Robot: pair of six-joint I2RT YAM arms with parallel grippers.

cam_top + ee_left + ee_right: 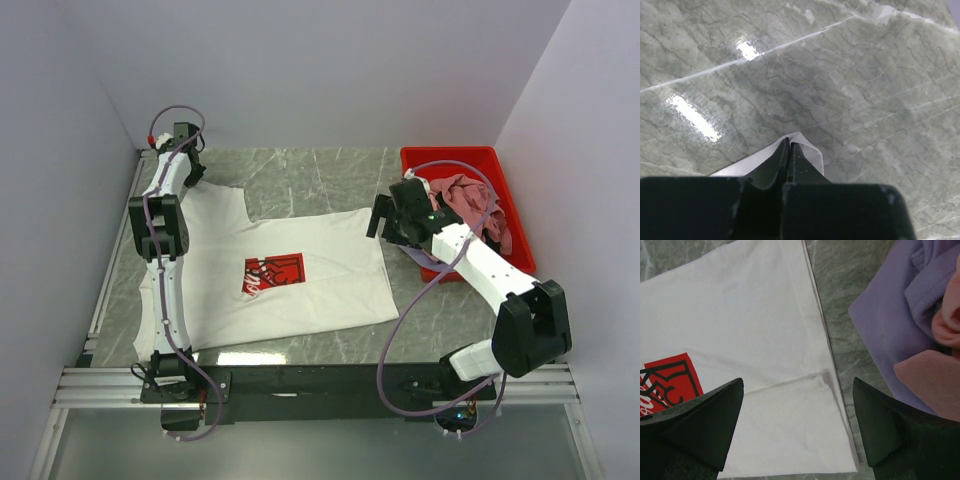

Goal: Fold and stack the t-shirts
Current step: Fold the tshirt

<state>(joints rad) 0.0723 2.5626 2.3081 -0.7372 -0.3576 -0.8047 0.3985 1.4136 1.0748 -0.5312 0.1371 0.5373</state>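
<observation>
Top view: white tee (335, 275) with red print (273, 272) spread flat on marble tabletop (320, 170), left of centre. Left hand (193, 172) at tee's far-left corner. Right hand (383, 222) above tee's right edge. Pink tee (470, 195) heaped in red bin (450, 155), far right.

Left wrist view: left hand clenched, pinching white fabric edge against tabletop.

Right wrist view: right hand released, fingers (705, 415) spread wide over tee's hem corner. Lavender tee (890, 325) lies just beside on the right, pink tee on it.
</observation>
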